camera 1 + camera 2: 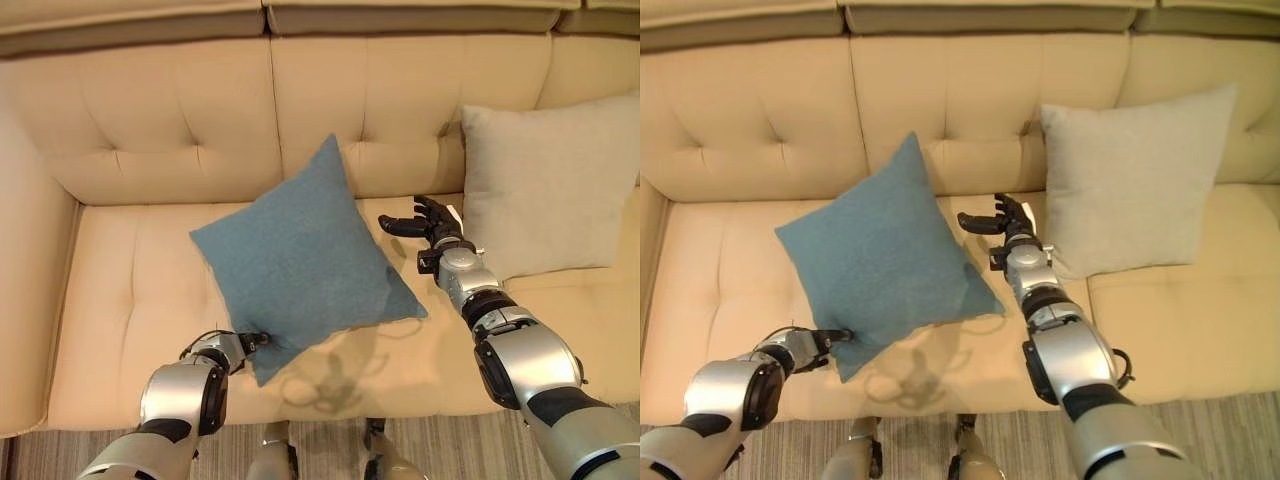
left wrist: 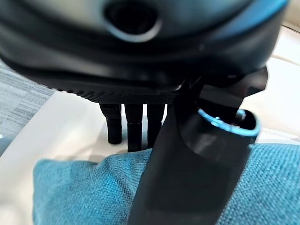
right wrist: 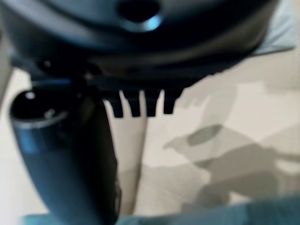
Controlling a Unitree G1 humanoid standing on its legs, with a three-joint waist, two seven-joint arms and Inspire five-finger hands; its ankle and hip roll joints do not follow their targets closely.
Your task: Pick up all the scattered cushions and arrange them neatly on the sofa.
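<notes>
Beige sofa [image 1: 150,130] spans my view. On my left, the left hand [image 1: 243,342] pinches the near corner of the blue cushion [image 1: 300,250], thumb on top and fingers beneath, so it stands on its point, diagonal running up toward the backrest. Right of it, my right hand [image 1: 425,222] hovers with fingers spread and holding nothing, just beside the cushion's right edge. Farther right, the grey cushion [image 1: 550,190] already leans against the backrest.
</notes>
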